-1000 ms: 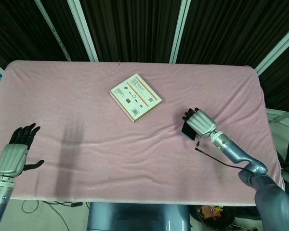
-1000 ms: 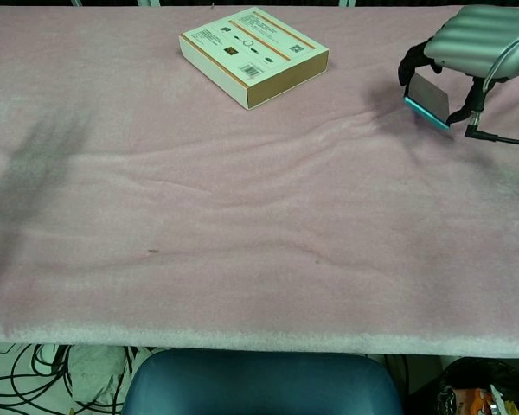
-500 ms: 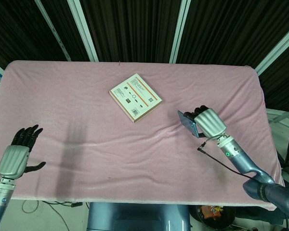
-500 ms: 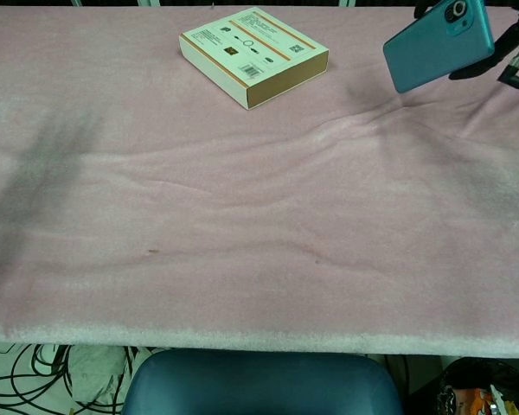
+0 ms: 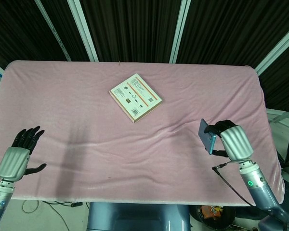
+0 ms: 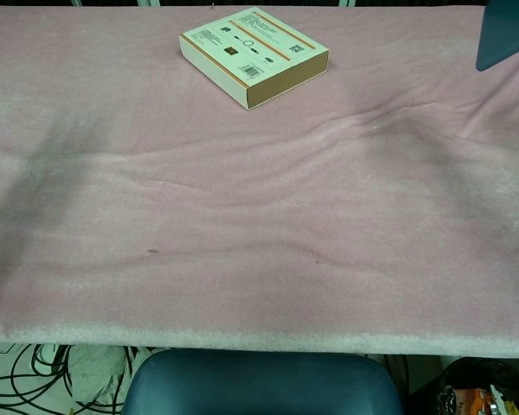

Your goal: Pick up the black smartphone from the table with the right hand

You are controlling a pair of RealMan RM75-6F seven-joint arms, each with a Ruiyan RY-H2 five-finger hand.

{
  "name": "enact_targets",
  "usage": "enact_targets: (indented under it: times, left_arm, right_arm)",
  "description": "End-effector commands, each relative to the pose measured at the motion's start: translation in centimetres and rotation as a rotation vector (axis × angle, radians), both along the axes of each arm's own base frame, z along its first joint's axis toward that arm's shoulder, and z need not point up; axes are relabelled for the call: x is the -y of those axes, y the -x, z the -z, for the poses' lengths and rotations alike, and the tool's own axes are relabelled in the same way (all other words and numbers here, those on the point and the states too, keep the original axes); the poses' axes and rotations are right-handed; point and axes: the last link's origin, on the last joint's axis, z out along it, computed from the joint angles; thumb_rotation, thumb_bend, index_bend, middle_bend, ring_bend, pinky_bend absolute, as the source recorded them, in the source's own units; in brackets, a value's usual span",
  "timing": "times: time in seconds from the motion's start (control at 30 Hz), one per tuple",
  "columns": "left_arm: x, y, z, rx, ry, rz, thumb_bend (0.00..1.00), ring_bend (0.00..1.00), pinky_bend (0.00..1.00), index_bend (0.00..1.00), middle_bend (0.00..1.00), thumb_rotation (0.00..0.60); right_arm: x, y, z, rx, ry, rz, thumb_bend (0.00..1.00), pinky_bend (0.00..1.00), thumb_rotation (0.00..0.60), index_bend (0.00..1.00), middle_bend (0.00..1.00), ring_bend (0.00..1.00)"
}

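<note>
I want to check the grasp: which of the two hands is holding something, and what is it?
The right hand holds the smartphone, lifted above the pink table. The left hand holds nothing; its fingers are spread apart.

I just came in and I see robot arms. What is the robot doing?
The right robot hand is holding a phone up off the pink table, near the right side. The phone shows a teal edge. The left robot hand is open at the table's left edge, holding nothing. A flat box lies on the table, untouched.
</note>
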Motion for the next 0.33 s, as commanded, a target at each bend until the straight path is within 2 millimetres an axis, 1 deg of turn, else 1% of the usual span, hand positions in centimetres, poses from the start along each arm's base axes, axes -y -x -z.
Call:
enact_targets:
  times: [0.03,0.1,0.23,0.33]
  left_arm:
    - [0.1,0.0,0.0,-0.003,0.0,0.0,0.0,0.0,0.0,0.0,0.0,0.6]
    - [0.1,0.0,0.0,-0.004,0.001,-0.001,0.0,0.0,0.0,0.0,0.0,0.6]
    - [0.2,0.0,0.0,-0.004,-0.003,-0.001,0.0,0.0,0.0,0.0,0.0,0.6]
    - [0.2,0.1,0.0,-0.004,-0.006,-0.004,0.0,0.0,0.0,0.0,0.0,0.6]
  right_arm:
    - [-2.9,0.1,-1.3,0.035,0.018,0.016,0.25,0.43,0.6,0.89,0.6,0.46]
    - [-3.8,0.1,-1.4,0.043,0.012,0.012,0.25,0.43,0.6,0.89,0.61,0.46]
    - [-4.4,0.1,-1.6,0.036,0.011,0.011,0.25,0.43,0.6,0.89,0.61,0.46]
    - [-4.5,0.2,-1.7,0.032,0.01,0.009,0.25,0.43,0.6,0.89,0.61,0.46]
